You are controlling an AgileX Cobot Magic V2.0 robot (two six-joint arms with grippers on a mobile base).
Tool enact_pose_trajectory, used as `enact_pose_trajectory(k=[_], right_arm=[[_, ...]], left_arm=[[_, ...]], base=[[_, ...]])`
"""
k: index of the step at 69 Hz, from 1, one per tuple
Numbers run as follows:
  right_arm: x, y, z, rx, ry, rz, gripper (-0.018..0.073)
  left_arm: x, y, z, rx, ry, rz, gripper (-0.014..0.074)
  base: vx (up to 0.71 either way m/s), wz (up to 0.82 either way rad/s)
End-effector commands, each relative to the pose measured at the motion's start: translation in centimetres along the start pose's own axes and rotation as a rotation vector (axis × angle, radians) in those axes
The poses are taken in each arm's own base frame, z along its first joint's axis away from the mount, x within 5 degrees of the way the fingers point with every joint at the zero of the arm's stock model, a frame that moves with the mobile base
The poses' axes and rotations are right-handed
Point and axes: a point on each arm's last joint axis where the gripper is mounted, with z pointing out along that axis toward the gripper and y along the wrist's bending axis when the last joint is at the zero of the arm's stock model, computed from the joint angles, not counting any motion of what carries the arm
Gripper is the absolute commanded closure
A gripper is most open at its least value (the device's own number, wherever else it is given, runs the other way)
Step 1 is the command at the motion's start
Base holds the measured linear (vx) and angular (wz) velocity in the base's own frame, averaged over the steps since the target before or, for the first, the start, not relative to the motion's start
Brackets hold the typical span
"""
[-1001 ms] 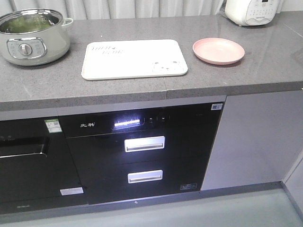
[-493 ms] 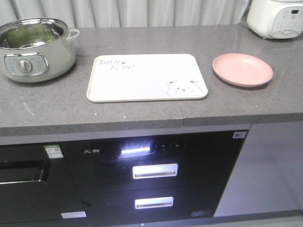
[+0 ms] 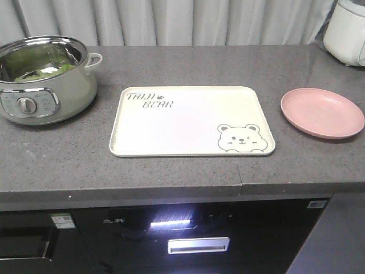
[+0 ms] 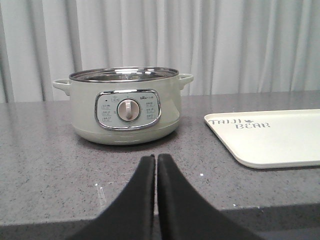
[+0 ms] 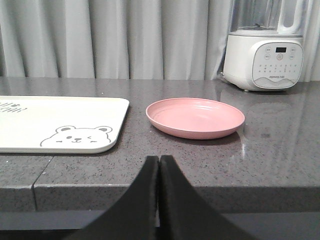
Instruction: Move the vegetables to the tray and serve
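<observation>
Grey counter (image 3: 68,165) carries the items in a row along its length; at the far left stands a pale green electric pot (image 3: 48,97) with a steel rim and a front dial; the vegetables (image 3: 47,71) lie inside it, bright green against the steel wall, though reflections make it hard to tell how many leaves there are; from the left wrist view the pot's rim hides them altogether. The tray (image 3: 188,123) lies flat at the centre of the counter, right of the pot and apart from it, lettering at its far left corner and bear drawing at its near right corner; its surface is bare. A pink plate (image 3: 322,112) sits right of the tray, not touching it, likewise bare. A white appliance (image 3: 348,31) with a button panel stands at the far right corner, beyond the plate. A pale curtain (image 3: 188,23) hangs behind the counter; a black cabinet front (image 3: 194,228) with a lit strip and a steel handle shows below the edge. Left gripper (image 4: 154,157) sits at the near counter edge facing the pot, fingers pressed together with nothing between them; right gripper (image 5: 159,158) sits likewise facing the plate, fingers closed tip to tip and holding nothing.
</observation>
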Motion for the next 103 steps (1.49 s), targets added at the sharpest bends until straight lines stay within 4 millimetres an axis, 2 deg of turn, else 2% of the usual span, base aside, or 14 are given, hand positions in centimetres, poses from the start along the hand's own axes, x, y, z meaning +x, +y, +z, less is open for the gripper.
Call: enact_pose_trajectory(k=[1,103], right_arm=[[-0.59,0.01,0.01,0.000,-0.070,-0.010,0.0564],[-0.59,0.01,0.01,0.000,-0.070,-0.010,0.0564]], left_arm=[[-0.21,-0.01,-0.04,0.004,-0.066,-0.009,0.0603],[-0.21,-0.01,-0.04,0.004,-0.066,-0.009,0.0603]], base=[[0.20,0.01],[0.09,-0.02]])
